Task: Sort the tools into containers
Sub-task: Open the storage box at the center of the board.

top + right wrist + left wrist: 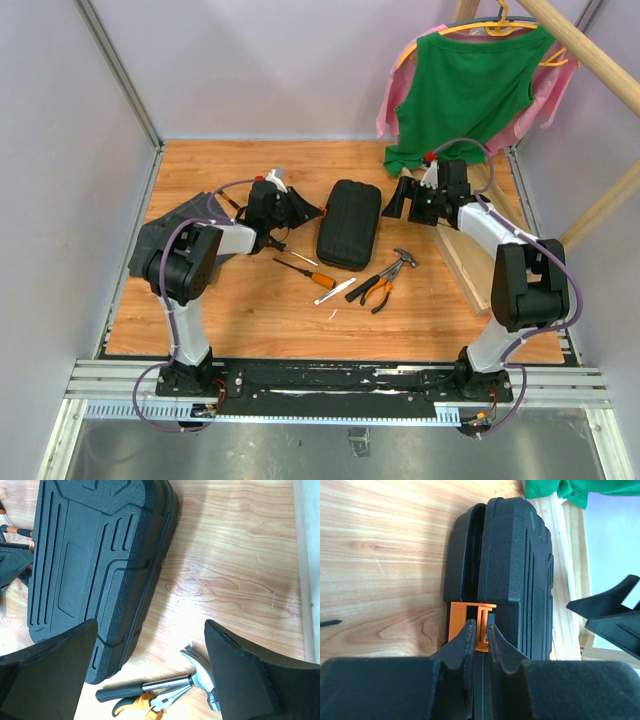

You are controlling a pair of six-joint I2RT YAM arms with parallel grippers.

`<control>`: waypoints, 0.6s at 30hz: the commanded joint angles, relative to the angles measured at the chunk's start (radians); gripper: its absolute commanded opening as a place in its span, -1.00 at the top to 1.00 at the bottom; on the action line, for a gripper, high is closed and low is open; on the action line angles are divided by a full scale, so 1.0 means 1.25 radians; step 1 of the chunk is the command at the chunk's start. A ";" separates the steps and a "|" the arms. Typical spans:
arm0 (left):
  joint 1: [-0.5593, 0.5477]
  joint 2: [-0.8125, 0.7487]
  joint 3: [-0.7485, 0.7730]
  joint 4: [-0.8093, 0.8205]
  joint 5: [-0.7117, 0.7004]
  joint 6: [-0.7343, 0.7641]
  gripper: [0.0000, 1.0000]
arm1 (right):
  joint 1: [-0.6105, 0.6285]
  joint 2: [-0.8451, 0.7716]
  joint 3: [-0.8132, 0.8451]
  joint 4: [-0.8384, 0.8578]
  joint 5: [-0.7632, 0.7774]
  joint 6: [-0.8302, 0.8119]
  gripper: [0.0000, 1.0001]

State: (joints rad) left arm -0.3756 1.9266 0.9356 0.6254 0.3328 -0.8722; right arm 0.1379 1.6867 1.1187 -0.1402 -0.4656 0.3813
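Observation:
The black tool case (349,223) lies in the middle of the table. Its orange latch (459,622) faces my left gripper (480,625), whose fingers (467,635) are pinched on the latch tab. My left gripper (300,212) sits at the case's left edge. My right gripper (400,197) is open and empty, hovering right of the case (85,555). The claw hammer (170,684) and orange-black pliers (145,702) lie together below it, near the case's front corner. An orange-handled screwdriver (320,279) and a thin pale one (335,291) lie in front of the case.
A dark grey folded cloth (160,240) lies at the left under my left arm. A long wooden tray (468,262) runs along the right side. A green shirt (465,90) hangs on a rail at the back right.

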 commanded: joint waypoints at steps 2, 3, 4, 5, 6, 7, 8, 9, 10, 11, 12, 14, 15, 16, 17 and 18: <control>-0.012 -0.065 0.054 -0.181 -0.084 0.114 0.99 | 0.007 -0.027 -0.021 -0.015 0.025 -0.007 -0.78; -0.016 -0.071 0.063 -0.203 -0.102 0.125 0.99 | 0.007 -0.029 -0.023 -0.015 0.025 -0.007 -0.78; -0.021 -0.078 0.072 -0.227 -0.118 0.136 0.99 | 0.007 -0.032 -0.026 -0.014 0.025 -0.007 -0.78; -0.025 -0.084 0.082 -0.250 -0.133 0.149 0.99 | 0.008 -0.035 -0.028 -0.014 0.025 -0.006 -0.78; -0.030 -0.091 0.090 -0.273 -0.148 0.165 0.99 | 0.009 -0.038 -0.031 -0.014 0.026 -0.006 -0.78; -0.034 -0.097 0.102 -0.295 -0.163 0.177 0.99 | 0.009 -0.041 -0.033 -0.014 0.026 -0.006 -0.78; -0.038 -0.102 0.112 -0.316 -0.179 0.188 0.99 | 0.011 -0.045 -0.035 -0.015 0.027 -0.007 -0.78; -0.043 -0.109 0.122 -0.336 -0.193 0.199 0.99 | 0.011 -0.047 -0.039 -0.014 0.028 -0.008 -0.78; -0.046 -0.115 0.129 -0.353 -0.205 0.209 0.99 | 0.011 -0.050 -0.041 -0.014 0.028 -0.008 -0.78; -0.048 -0.123 0.135 -0.367 -0.216 0.217 0.99 | 0.012 -0.053 -0.045 -0.014 0.028 -0.007 -0.78; -0.049 -0.128 0.140 -0.381 -0.226 0.224 0.99 | 0.013 -0.056 -0.049 -0.014 0.028 -0.008 -0.78; -0.051 -0.145 0.149 -0.408 -0.246 0.236 0.99 | 0.013 -0.061 -0.058 -0.012 0.028 -0.007 -0.78; -0.052 -0.152 0.153 -0.417 -0.253 0.243 0.99 | 0.014 -0.063 -0.062 -0.011 0.028 -0.008 -0.78; -0.052 -0.159 0.157 -0.425 -0.257 0.248 0.99 | 0.013 -0.065 -0.067 -0.010 0.028 -0.007 -0.78; -0.053 -0.165 0.161 -0.433 -0.258 0.253 0.99 | 0.014 -0.068 -0.071 -0.008 0.028 -0.007 -0.78; -0.054 -0.169 0.165 -0.440 -0.260 0.257 0.99 | 0.014 -0.070 -0.074 -0.007 0.028 -0.007 -0.78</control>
State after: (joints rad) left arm -0.4408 1.7741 1.1000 0.1406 0.0704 -0.6106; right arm 0.1410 1.6352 1.0500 -0.1467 -0.4435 0.3817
